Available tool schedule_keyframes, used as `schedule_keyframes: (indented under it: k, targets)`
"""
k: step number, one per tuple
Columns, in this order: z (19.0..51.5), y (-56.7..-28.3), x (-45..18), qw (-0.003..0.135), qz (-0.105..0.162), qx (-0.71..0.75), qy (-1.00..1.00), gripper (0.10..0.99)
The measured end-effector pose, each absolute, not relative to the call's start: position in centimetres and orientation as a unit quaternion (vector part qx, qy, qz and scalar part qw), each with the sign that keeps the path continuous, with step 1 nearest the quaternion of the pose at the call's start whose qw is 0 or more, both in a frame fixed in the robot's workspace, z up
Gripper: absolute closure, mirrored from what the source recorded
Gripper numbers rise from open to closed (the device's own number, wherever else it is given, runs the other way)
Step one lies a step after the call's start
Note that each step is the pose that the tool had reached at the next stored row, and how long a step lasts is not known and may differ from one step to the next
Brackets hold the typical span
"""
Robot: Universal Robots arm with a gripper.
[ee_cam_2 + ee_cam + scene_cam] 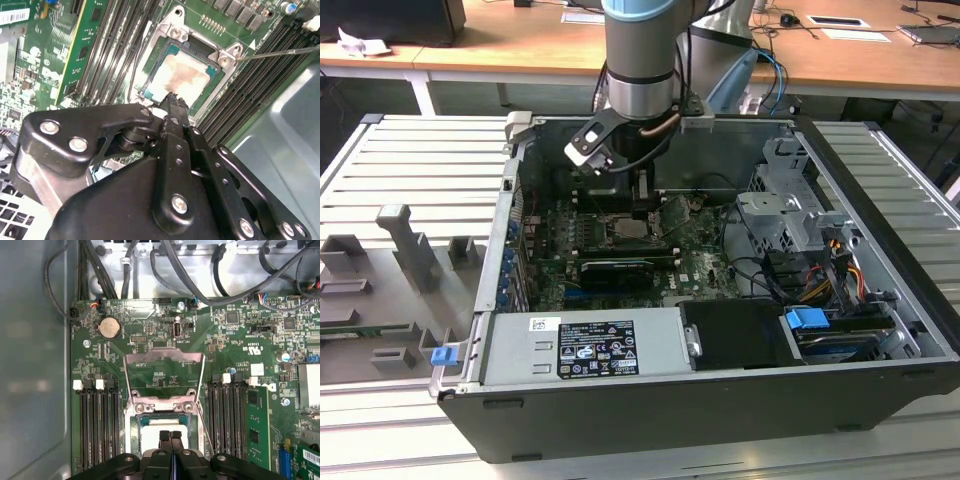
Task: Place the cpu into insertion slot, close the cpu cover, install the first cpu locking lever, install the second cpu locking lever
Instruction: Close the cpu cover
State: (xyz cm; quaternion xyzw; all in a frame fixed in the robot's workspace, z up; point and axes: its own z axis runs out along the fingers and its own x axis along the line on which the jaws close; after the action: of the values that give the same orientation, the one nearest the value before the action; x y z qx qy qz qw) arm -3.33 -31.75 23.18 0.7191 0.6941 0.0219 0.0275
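The cpu (pixel 182 75) (pixel 149 436), a flat square chip with a silvery-beige top, lies in the insertion slot (pixel 150 65) (pixel 625 228) on the green motherboard. The cpu cover (pixel 165 358), a thin silvery frame with a cut-out centre, is swung open and folded back from its hinge at the slot's edge. My gripper (pixel 170 436) (pixel 175 100) (pixel 642 195) hangs straight over the cpu, its two black fingers pressed together with nothing between them. The fingertips are at the cpu's near edge; I cannot tell whether they touch it. A thin metal locking lever (pixel 280 52) sticks out free beside the slot.
Long black memory slots (pixel 97 425) (pixel 225 420) flank the socket on both sides. Black cables (pixel 165 270) run along the case wall beyond the board. A drive cage (pixel 785 210) and a power supply (pixel 590 345) stand inside the open case; grey fixtures (pixel 410 245) sit at the exterior view's left.
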Motion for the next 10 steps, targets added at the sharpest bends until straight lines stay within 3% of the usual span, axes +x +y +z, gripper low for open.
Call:
schedule_keyframes:
  k: [10]
  targets:
    - [23.59, -31.82, -3.32, 0.028, 0.022, 0.719, 0.694, 0.98]
